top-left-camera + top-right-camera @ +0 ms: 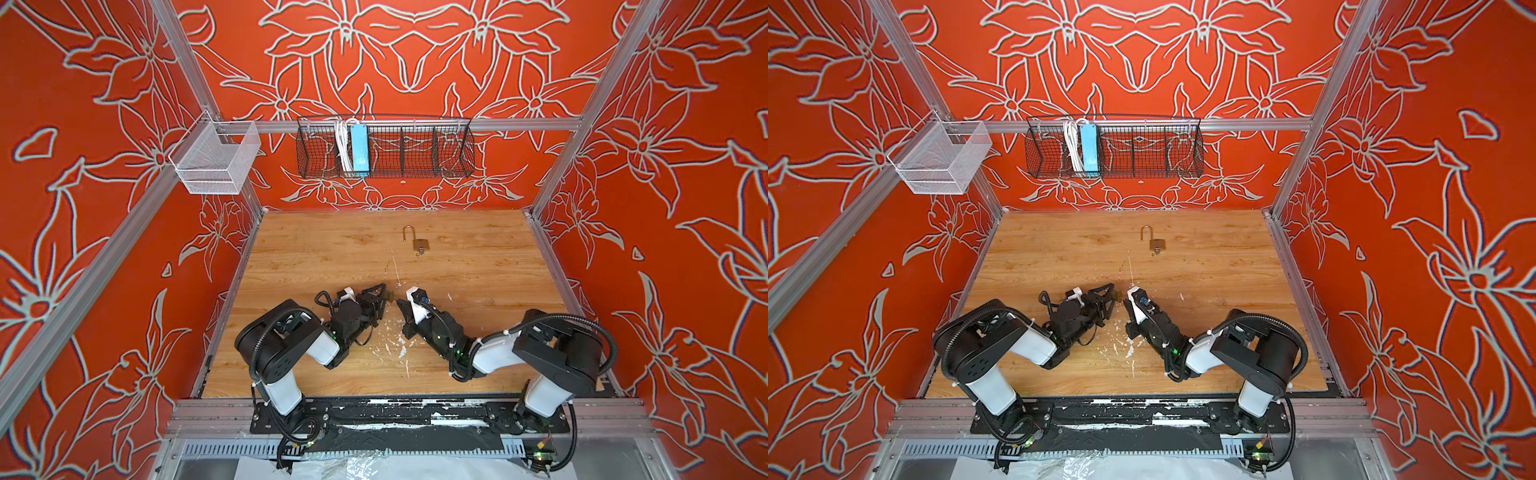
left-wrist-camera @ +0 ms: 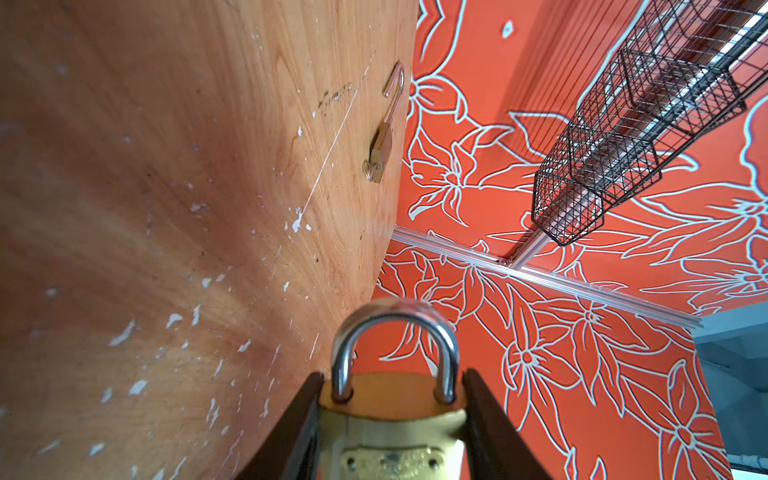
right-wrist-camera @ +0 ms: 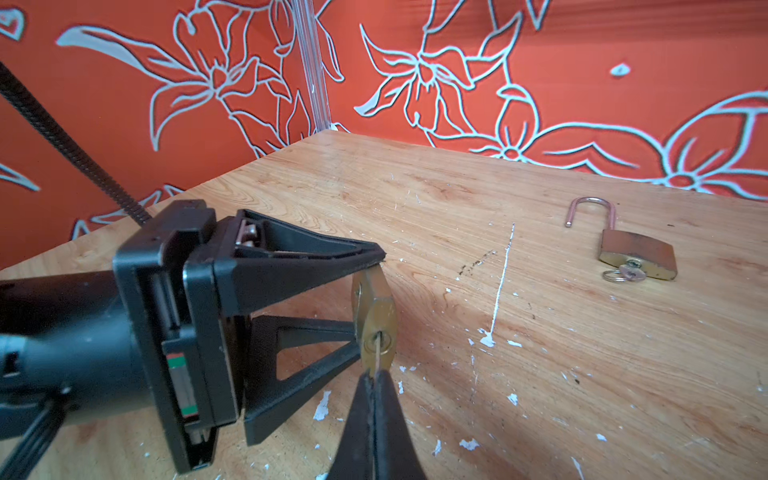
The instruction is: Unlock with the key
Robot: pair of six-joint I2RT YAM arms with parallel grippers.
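Note:
A brass padlock with its steel shackle seated in the body sits between the fingers of my left gripper, which is shut on its sides. In the right wrist view the padlock shows its keyhole end. A thin key sticks into the keyhole, and my right gripper is shut on the key's head. In both top views the left gripper and right gripper meet tip to tip just above the middle of the table.
A second brass padlock lies on the wooden table farther back, shackle swung open, its own key and ring in it. A black wire basket hangs on the rear rail and a white mesh basket on the left side rail.

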